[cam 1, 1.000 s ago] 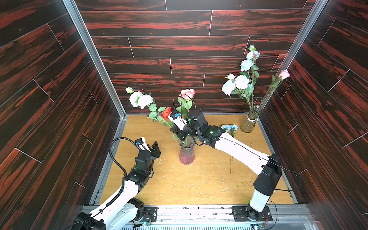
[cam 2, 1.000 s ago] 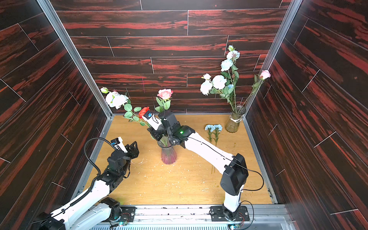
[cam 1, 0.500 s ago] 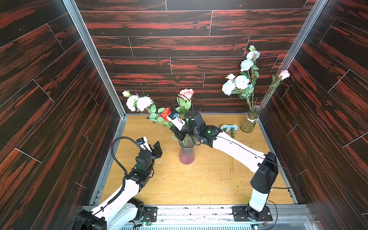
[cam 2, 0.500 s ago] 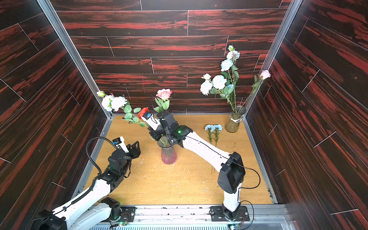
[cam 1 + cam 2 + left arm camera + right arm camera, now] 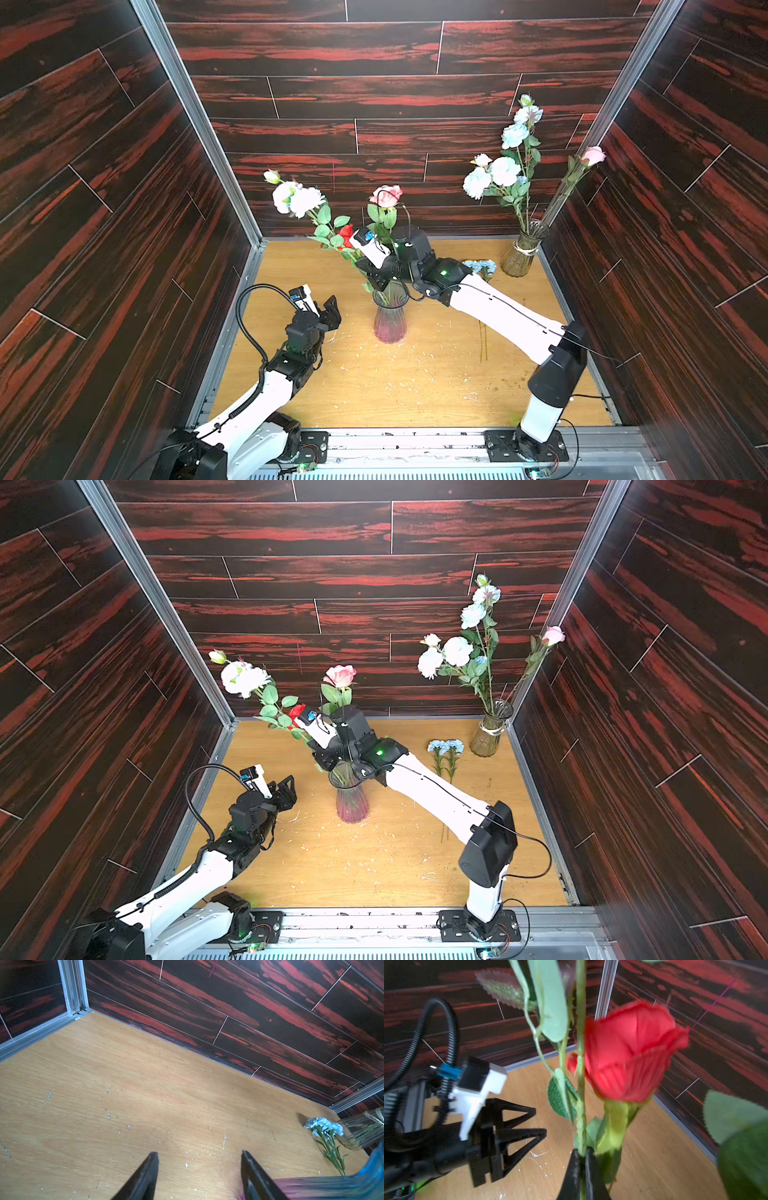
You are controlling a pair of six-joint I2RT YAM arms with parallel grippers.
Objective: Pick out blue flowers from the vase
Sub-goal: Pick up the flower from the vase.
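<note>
A pink ribbed glass vase [image 5: 390,322] [image 5: 352,802] stands mid-table holding a red rose [image 5: 629,1053], a pink rose [image 5: 386,195] and a spray of blue flowers [image 5: 299,199] [image 5: 243,677] that leans left. My right gripper [image 5: 582,1150] [image 5: 376,282] is just above the vase mouth, shut on the spray's thin green stem [image 5: 581,1084] beside the red rose. Left of the vase and low over the table, my left gripper [image 5: 199,1152] [image 5: 332,309] [image 5: 539,1121] is open with nothing between its fingers.
A clear glass vase [image 5: 521,253] at the back right holds more pale blooms [image 5: 503,170] and a pink rose [image 5: 594,154]. Small blue sprigs [image 5: 482,266] [image 5: 324,1126] lie on the table beside it. Dark panelled walls close in three sides.
My right gripper has closed on the stem and risen slightly, and the leaning spray has swayed with it. My left gripper has opened a little wider.
</note>
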